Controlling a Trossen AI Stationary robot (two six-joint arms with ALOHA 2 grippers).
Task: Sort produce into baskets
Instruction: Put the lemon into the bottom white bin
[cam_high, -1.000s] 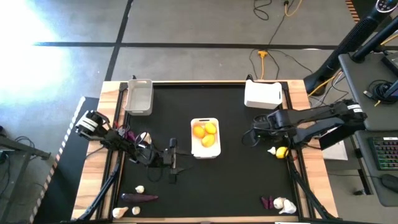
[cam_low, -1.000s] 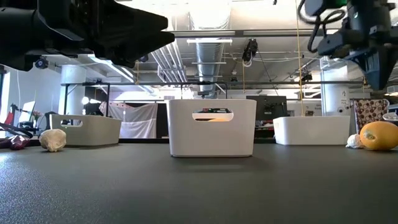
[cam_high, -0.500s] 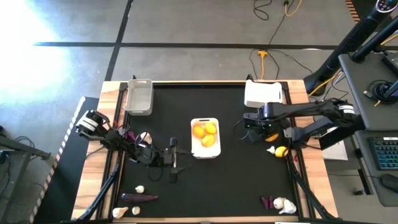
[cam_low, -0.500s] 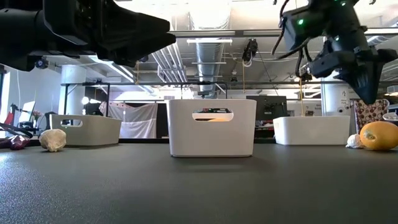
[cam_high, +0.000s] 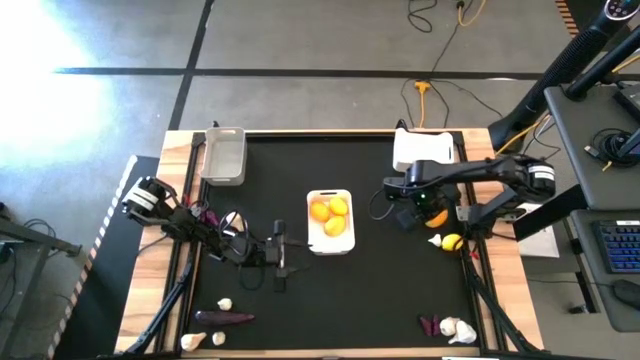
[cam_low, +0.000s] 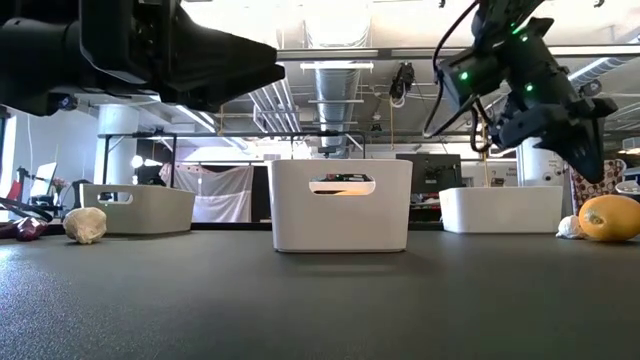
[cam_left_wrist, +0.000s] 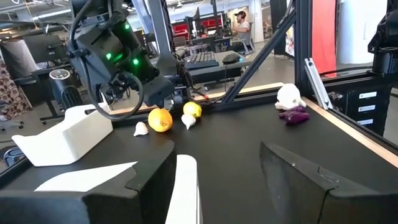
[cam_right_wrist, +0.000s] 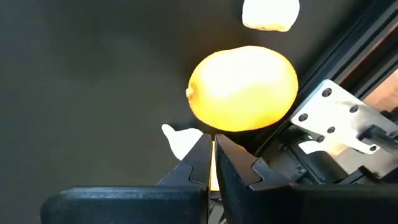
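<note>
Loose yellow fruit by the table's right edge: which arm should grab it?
Right. The right gripper hangs right by the yellow fruit, fingers shut; the left gripper waits left of the middle basket.

no readable text, no labels or brand marks, no numbers, no signs anywhere

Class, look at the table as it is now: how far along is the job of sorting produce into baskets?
Done: several yellow and orange fruits lie in the middle white basket.
In hand: nothing. The right gripper is shut above a loose yellow fruit near the table's right edge. The left gripper waits open.
Left: that fruit, the garlic bulbs and the purple vegetables. The grey basket looks empty.
</note>
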